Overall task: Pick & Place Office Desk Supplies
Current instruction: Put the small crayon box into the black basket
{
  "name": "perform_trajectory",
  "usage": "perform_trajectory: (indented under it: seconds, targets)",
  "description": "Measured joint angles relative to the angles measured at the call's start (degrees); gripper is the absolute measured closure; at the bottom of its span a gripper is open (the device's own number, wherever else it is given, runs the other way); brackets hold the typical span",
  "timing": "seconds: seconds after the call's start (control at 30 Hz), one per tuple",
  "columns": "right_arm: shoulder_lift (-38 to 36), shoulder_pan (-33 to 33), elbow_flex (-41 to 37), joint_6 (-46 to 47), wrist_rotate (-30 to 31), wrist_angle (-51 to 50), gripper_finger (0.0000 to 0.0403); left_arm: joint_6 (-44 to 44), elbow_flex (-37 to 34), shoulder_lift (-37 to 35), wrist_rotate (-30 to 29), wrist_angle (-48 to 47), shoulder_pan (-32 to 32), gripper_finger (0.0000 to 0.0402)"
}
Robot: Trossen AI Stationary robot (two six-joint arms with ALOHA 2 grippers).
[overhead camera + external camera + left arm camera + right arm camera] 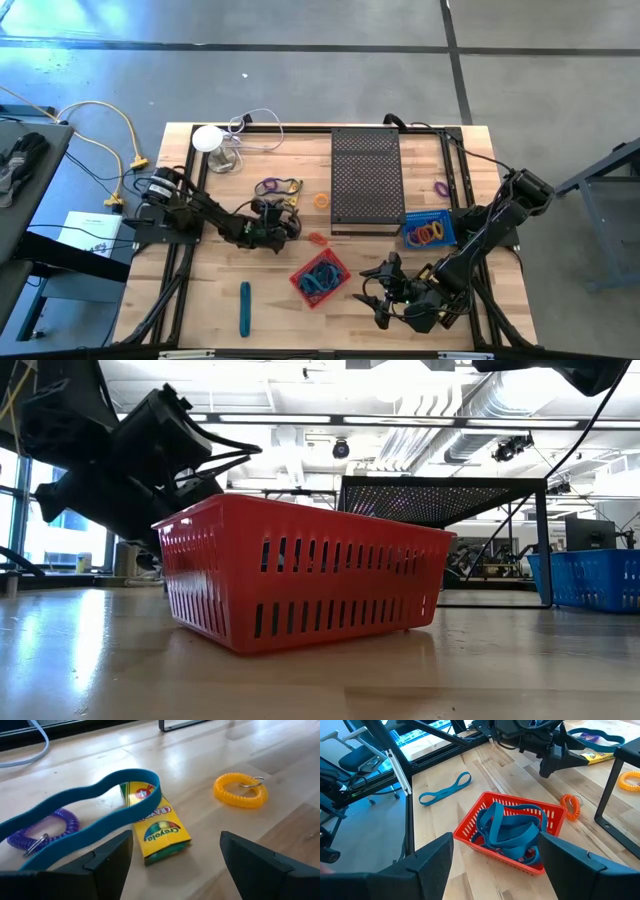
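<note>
My left gripper (175, 842) stands open, low over a yellow Crayola box (160, 827) that lies flat on the table between its fingers. A blue elastic band (85, 805) lies across the box's far end and runs off behind one finger. A purple coil ring (45, 827) lies beside it, and a yellow-orange coil ring (240, 790) lies farther off. In the high view this gripper (285, 222) is left of the table's middle. My right gripper (495, 840) hangs open to the right of a red basket (510, 830) holding blue bands, at the table's near right (385, 290).
A black perforated tray (366, 178) stands on legs at the far middle. Right of it is a blue basket (428, 230) with rings. A teal band (245, 307) lies near the front edge and an orange coil (570, 805) beside the red basket. A white round object (207, 138) sits far left.
</note>
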Motion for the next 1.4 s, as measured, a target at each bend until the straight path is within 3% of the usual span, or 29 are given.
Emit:
perform_trajectory:
  seconds: [0.3,0.47,0.8,1.2,1.4]
  targets:
    - [0.0,0.0,0.0,0.0,0.0,0.0,0.0127,-0.49,0.0,0.0,5.69,-0.53,2.63,0.011]
    - [0.01,0.0,0.0,-0.01,0.02,0.0,0.0127,-0.54,-0.04,0.23,5.93,-2.89,3.79,0.011]
    - [0.0,0.0,0.0,-0.02,0.2,-0.01,0.0127,-0.64,0.07,7.0,4.73,3.23,4.35,0.0114]
    - [0.01,0.0,0.0,-0.02,0.2,-0.01,0.0127,-0.52,0.11,7.28,3.29,3.91,2.83,0.0215]
    - [0.0,0.0,0.0,-0.02,0.2,0.0,0.0127,-0.54,0.1,7.3,3.12,3.88,1.97,0.0235]
